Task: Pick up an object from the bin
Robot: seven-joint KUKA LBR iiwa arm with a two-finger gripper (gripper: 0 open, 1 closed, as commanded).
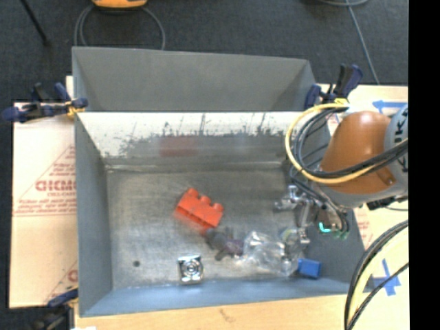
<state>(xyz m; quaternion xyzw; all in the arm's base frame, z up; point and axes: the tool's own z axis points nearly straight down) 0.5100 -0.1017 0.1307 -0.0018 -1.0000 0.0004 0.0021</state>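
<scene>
I see the bin [89, 205], and the arm [357, 150] comes in at its right side. The tool [295, 243] is low near the front right corner; I cannot tell if it is spread or pressed together. An orange brick [199, 208] lies mid-floor. Just beside the tool are a clear piece [265, 249] and a blue block [309, 269].

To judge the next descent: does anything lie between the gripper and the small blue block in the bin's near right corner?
Nothing visible does. The gripper hangs close beside the blue block. The crumpled clear plastic lies on the gripper's other side, not between them.
</scene>
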